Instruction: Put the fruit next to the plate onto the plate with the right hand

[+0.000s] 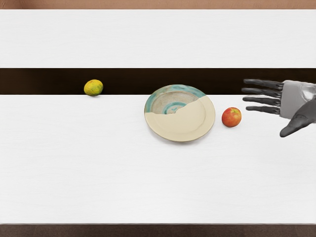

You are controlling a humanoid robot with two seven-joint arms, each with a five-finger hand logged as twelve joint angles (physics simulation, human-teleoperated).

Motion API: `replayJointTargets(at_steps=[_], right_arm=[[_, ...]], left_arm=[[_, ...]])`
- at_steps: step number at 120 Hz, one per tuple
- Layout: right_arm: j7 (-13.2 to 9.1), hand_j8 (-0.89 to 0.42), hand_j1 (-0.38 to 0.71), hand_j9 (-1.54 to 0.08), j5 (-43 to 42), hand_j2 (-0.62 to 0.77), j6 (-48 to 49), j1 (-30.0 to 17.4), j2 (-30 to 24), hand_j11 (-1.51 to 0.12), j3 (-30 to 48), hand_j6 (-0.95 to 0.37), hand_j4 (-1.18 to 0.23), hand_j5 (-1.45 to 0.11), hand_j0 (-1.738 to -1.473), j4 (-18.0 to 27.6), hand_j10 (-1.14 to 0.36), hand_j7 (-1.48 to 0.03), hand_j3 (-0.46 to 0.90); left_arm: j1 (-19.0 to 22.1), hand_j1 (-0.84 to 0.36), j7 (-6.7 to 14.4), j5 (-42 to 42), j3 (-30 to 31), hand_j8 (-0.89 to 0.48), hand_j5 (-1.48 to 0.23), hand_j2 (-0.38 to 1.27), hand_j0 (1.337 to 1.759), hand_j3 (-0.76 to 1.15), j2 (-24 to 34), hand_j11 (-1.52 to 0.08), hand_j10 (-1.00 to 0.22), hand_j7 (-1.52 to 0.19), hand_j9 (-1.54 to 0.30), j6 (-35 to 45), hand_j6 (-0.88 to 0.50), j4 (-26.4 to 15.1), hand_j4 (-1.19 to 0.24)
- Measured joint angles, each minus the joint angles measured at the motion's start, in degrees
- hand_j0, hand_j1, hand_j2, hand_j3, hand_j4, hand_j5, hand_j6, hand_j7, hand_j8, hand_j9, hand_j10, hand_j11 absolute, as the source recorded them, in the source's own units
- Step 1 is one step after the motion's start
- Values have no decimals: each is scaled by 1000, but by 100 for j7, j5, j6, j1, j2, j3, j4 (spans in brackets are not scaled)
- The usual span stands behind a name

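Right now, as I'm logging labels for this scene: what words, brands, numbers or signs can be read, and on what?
None can be read. The plate shows only teal and cream glaze; the apple, the yellow-green fruit, the table and the right hand carry no lettering.

And here is the right hand (pixel 284 104), the only piece of the robot on show. Five digits, human in layout. The four fingers (pixel 261 92) are long, slim and near black, a dark charcoal with a matte finish. Each is rounded at the tip and faintly stepped where its segments meet. The thumb (pixel 296 124) is the same dark grey but stouter, tapering to a blunt point. Behind them sits the palm shell (pixel 295 96), a boxy casing in pale silver-grey, smooth, with soft highlights like brushed metal. Dark fingers meet pale casing in a sharp colour break. Any finer markings are too small to make out.
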Motion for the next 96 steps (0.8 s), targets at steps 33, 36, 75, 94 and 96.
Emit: replayJointTargets(at_steps=[33,36,75,94,96], right_arm=[[-572,-21,-324,-29,-2423,-3,-23,1521,490,-29,35,-21,-21,-29,-1658,125,-22,-29,0],[-696,-22,-324,-29,-2872,-3,-103,1645,539,-29,34,-21,-21,-29,-1658,188,-22,-29,0],[-1248,-26,-325,-28,-6002,-3,-4008,1442,1763,-28,-989,-27,-25,-28,-1658,870,-25,-28,0],[-988,-25,-327,-26,-6244,-2,-4776,873,2158,-26,-1142,-26,-24,-27,-1658,911,-24,-26,0],[-976,-25,-328,-26,-6254,-2,-4806,841,2181,-26,-1149,-26,-24,-26,-1658,904,-23,-26,0]], left_arm=[[2,349,0,0,0,0,0,0,1658,0,0,0,0,0,0,0,0,0,0],[-3,349,1,0,0,0,0,0,1658,0,0,0,0,0,0,0,0,0,0],[0,349,0,-1,1,0,0,0,1658,0,0,0,0,0,0,0,0,0,0],[-4,349,0,-1,1,0,0,0,1658,0,0,0,0,0,0,0,0,0,0],[0,349,0,-1,1,0,0,0,1658,0,0,0,0,0,0,0,0,0,0]])
